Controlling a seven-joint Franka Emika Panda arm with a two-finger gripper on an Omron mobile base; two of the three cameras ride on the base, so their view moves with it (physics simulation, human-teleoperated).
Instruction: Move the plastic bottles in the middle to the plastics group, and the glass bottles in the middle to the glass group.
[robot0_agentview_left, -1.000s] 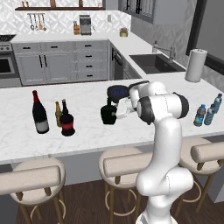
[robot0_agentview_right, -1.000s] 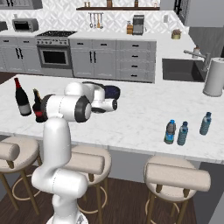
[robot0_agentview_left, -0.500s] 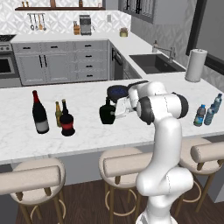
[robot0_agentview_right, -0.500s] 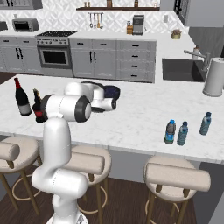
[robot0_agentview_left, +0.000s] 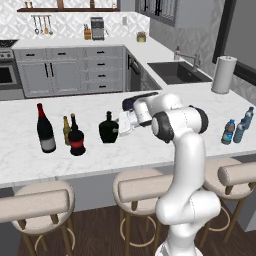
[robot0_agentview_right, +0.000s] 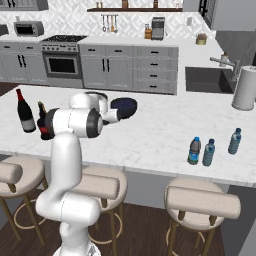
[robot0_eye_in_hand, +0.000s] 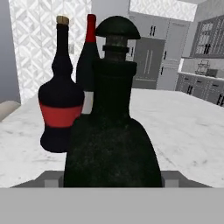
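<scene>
The all-black squat glass bottle (robot0_agentview_left: 108, 129) stands mid-counter and looms large in the hand view (robot0_eye_in_hand: 111, 140). My gripper (robot0_agentview_left: 120, 124) reaches it from the right, and its fingers (robot0_eye_in_hand: 51, 178) are shut on the bottle's belly. To the left stands the red-labelled squat bottle (robot0_agentview_left: 76, 138) (robot0_eye_in_hand: 61, 109) (robot0_agentview_right: 44, 125). Just beyond it are the slim amber bottle (robot0_agentview_left: 66, 130) and the tall wine bottle (robot0_agentview_left: 45, 129) (robot0_agentview_right: 23, 112) (robot0_eye_in_hand: 90, 52). Three small blue-capped water bottles (robot0_agentview_left: 228, 132) (robot0_agentview_right: 194, 150) stand together at the counter's right end.
A dark blue bowl (robot0_agentview_right: 124, 107) sits behind my arm. A paper towel roll (robot0_agentview_left: 223, 74) and a sink (robot0_agentview_left: 175, 72) lie at the back right. Stools (robot0_agentview_left: 150, 187) line the counter's near edge.
The fingers have closed from wide open onto the black bottle. The arm and that bottle have shifted left; the other bottles have stayed where they were.
</scene>
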